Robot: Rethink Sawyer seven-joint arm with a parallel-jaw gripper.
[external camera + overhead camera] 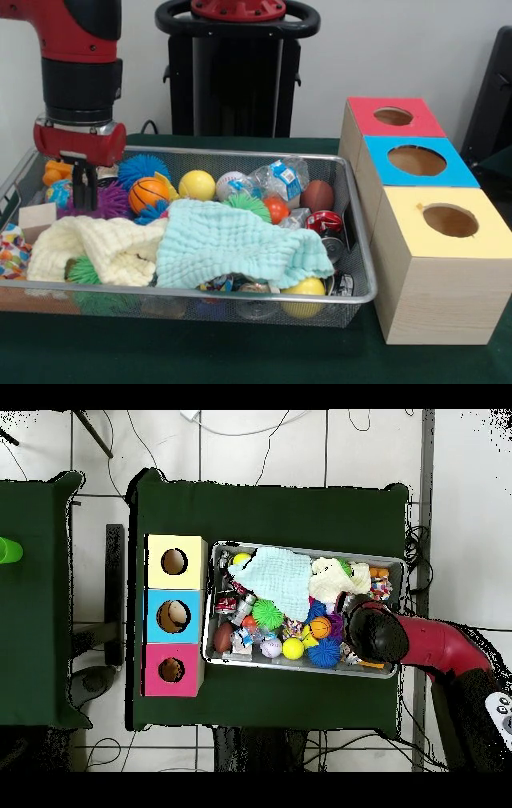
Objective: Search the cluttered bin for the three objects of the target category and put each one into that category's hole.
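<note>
Green cloth covers your table [240,364], and on it sits a wire mesh bin [364,280] packed with clutter, with three wooden boxes beside it: a red-topped box [392,117], a blue-topped box [416,161] and a yellow-topped box [450,221], each with a round hole.

Your gripper [84,192] hangs low over one end of the bin, the end farthest from the boxes. Its dark fingers point straight down and look close together with nothing between them, though you cannot tell for sure.

The task does not name the category here, so judge by what lies nearest. Just beside the tool sit a purple spiky ball [108,202] and a blue spiky ball [142,168]; a small basketball [148,194] and a smooth yellow ball [197,185] lie a little further toward the boxes.

Two soft cloths, a cream towel [96,250] and a mint waffle cloth [228,244], drape over the middle and likely hide more. Crinkly plastic bottles [276,180] and a brown football [317,195] crowd the box end.
</note>
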